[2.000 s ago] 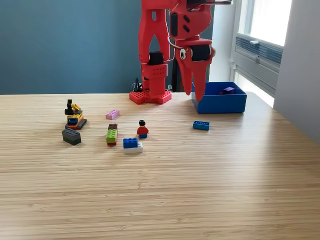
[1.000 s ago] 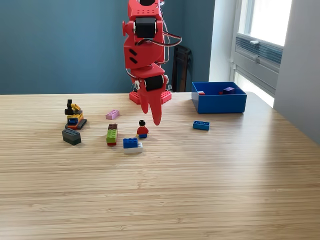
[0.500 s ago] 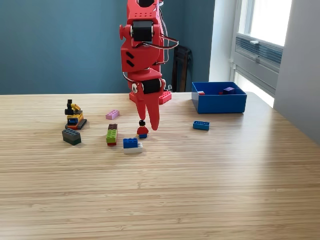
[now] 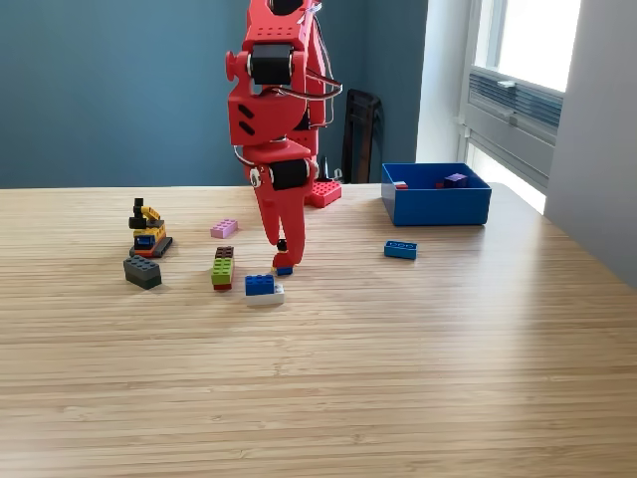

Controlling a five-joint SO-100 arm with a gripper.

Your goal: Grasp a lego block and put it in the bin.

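My red gripper (image 4: 286,257) hangs point-down over the small lego figure (image 4: 285,269), hiding part of it; its dark head, red torso and blue legs show. Whether the jaws are closed on the figure cannot be made out. Just in front lies a blue block on a white one (image 4: 263,288), and to the exterior view's left a green, brown and red stack (image 4: 222,269). A loose blue block (image 4: 400,249) lies to the right. The blue bin (image 4: 438,207) stands at the back right with a purple piece (image 4: 455,179) and a red piece inside.
A pink block (image 4: 224,228), a dark grey block (image 4: 142,272) and a yellow-and-black build (image 4: 147,231) lie on the wooden table's left part. The arm's red base (image 4: 320,192) stands at the back centre. A window and wall are on the right.
The arm has swung from above the bin to the exterior view's left and come down, its tip now low around the lego figure.
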